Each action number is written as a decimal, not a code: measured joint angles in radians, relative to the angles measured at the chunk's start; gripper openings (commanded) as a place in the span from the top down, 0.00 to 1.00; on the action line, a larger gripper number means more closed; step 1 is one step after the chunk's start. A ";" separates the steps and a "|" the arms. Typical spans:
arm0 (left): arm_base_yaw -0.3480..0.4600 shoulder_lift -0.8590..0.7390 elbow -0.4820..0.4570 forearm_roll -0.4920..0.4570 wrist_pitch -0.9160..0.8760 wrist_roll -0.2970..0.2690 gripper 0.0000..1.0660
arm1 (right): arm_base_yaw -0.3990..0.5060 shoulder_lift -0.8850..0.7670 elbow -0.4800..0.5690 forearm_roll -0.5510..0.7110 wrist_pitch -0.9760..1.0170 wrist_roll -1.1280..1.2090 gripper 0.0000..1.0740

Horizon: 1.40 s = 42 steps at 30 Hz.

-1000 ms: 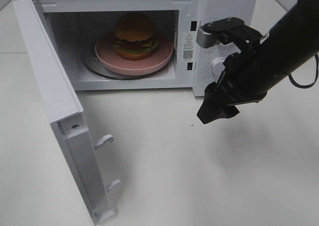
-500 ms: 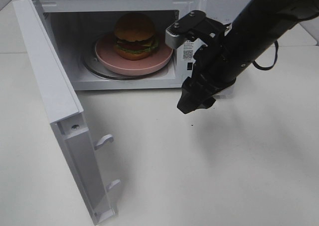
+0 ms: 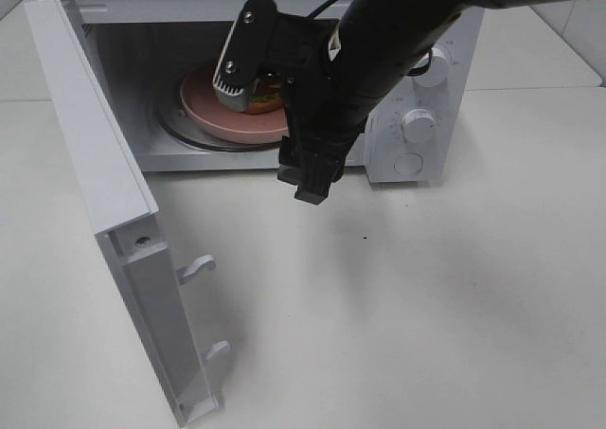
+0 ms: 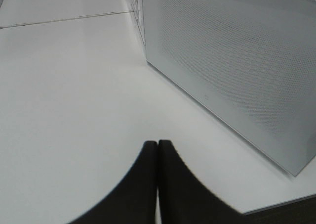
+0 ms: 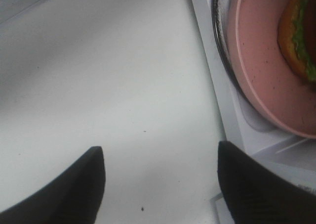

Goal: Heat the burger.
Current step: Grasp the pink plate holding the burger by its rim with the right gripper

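Observation:
The burger (image 3: 267, 92) sits on a pink plate (image 3: 204, 102) inside the open microwave (image 3: 454, 31). Only a sliver of bun and lettuce shows past my right arm. In the right wrist view the burger (image 5: 298, 41) and the pink plate (image 5: 261, 61) lie just beyond the cavity's front sill. My right gripper (image 3: 308, 178) hangs in front of the cavity's lower edge, above the table. It is open (image 5: 160, 184) with nothing between its fingers. My left gripper (image 4: 157, 155) is shut and empty, low over the table beside a perforated white microwave panel (image 4: 237, 70).
The microwave door (image 3: 85, 135) stands swung wide to the left, its latch hooks (image 3: 197, 268) pointing into the table area. The control knobs (image 3: 417, 124) are on the microwave's right front. A glass turntable (image 5: 219, 41) lies under the plate. White tabletop (image 3: 426, 306) spreads in front.
My right arm has swept left from the control panel to in front of the cavity, now covering most of the burger. Its jaws stay equally wide. The door has not moved.

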 measured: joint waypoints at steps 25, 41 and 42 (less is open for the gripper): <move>0.000 0.000 0.000 0.000 0.000 0.000 1.00 | 0.065 0.240 -0.232 -0.349 -0.029 0.117 0.41; 0.000 0.000 0.000 0.000 0.000 0.000 1.00 | 0.065 0.360 -0.304 -0.535 -0.080 0.267 0.41; 0.000 0.000 0.000 0.000 0.000 0.000 1.00 | 0.065 0.378 -0.319 -0.545 -0.083 0.272 0.41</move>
